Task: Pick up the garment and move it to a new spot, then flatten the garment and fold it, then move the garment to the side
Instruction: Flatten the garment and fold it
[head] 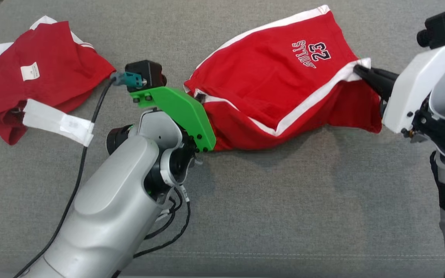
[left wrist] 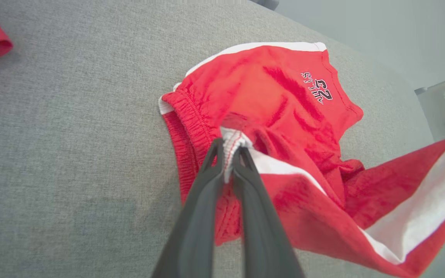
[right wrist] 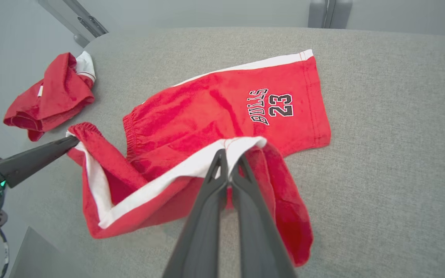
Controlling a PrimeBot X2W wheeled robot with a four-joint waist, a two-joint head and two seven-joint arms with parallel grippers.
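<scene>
Red shorts (head: 280, 81), left fingers (left wrist: 201, 216) pinching waistband (left wrist: 231, 143), right fingers (right wrist: 207, 216) pinching hem (right wrist: 242, 142)

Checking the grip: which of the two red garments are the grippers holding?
The red shorts printed BULLS 23, pinched at their white trim by the left gripper and right gripper. The crumpled red garment with a white tag lies apart, untouched.

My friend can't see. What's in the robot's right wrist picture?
The right gripper pinches the white-striped hem of red Bulls 23 shorts, holding part off the gray fabric surface. The left gripper grips the waistband corner; another red garment lies crumpled beyond.
</scene>
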